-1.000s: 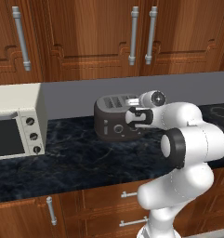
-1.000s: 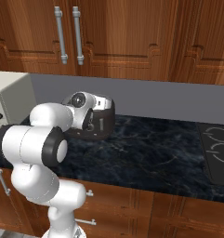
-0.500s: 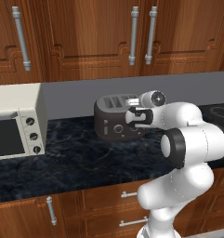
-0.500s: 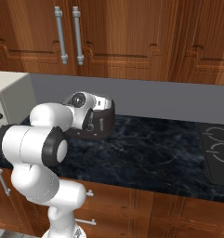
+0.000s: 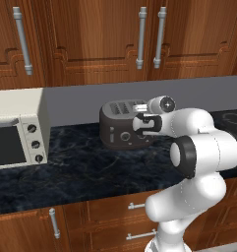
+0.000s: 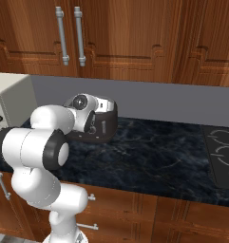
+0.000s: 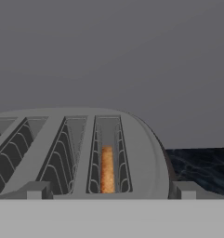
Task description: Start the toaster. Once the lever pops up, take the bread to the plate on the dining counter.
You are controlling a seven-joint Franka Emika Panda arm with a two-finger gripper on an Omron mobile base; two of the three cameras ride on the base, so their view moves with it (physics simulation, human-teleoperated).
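We see the toaster [image 5: 124,129] on the dark marbled tabletop [image 5: 80,167], against the grey back wall, right of the toaster oven [image 5: 16,129]. The end effector [image 7: 108,193] sits low over the toaster's slotted top, jaws spread wide, holding nothing. The bread [image 7: 107,169] stands down inside the toaster's rightmost slot in the hand view. One round knob faces front on the toaster.
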